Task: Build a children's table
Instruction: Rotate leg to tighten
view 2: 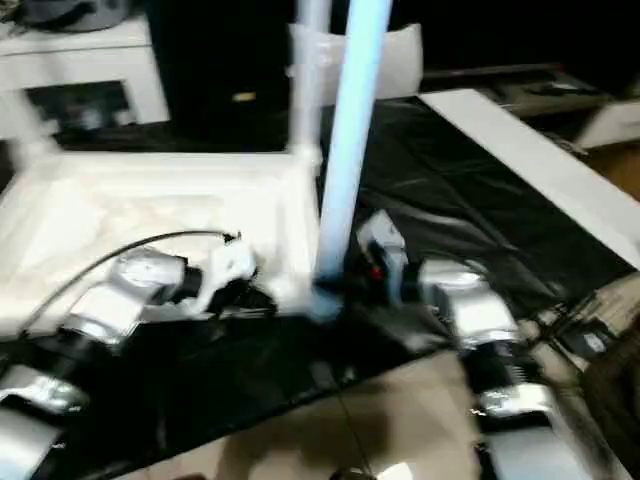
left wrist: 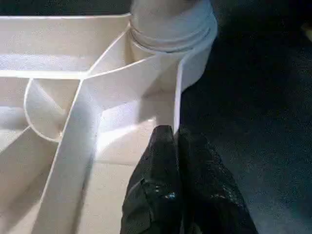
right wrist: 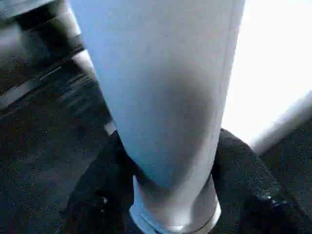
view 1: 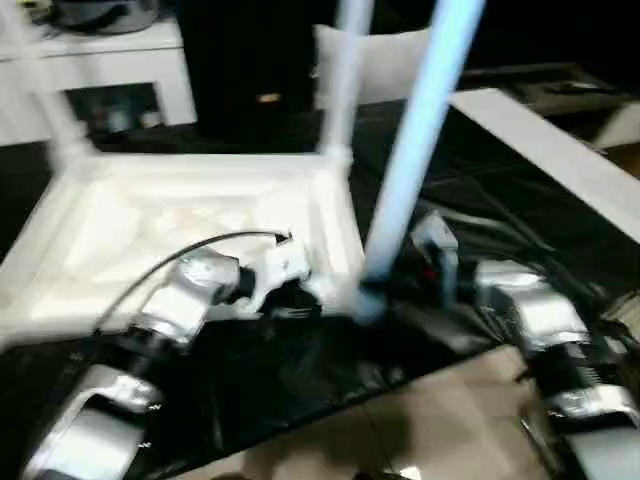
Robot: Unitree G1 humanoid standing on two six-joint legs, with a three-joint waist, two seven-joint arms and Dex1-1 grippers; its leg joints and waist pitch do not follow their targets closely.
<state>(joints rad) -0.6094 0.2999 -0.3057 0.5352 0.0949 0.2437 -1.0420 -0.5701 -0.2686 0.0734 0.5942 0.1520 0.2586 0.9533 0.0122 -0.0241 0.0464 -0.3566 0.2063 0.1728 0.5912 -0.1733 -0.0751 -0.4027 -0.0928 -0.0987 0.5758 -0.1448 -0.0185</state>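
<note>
The children's table top is seen upside down on the black sheet, ribbed underside up, with legs standing in its far corner sockets. The left gripper is pressed shut, fingertips at the top's near rim. Further right, a near leg is clasped low down by the right gripper, its foot at the near right corner socket.

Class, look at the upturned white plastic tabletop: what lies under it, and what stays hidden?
The upturned white plastic tabletop rests on a black sheet spread over a raised work table. Its ribbed underside faces up, so its smooth face and anything beneath it are covered.
</note>
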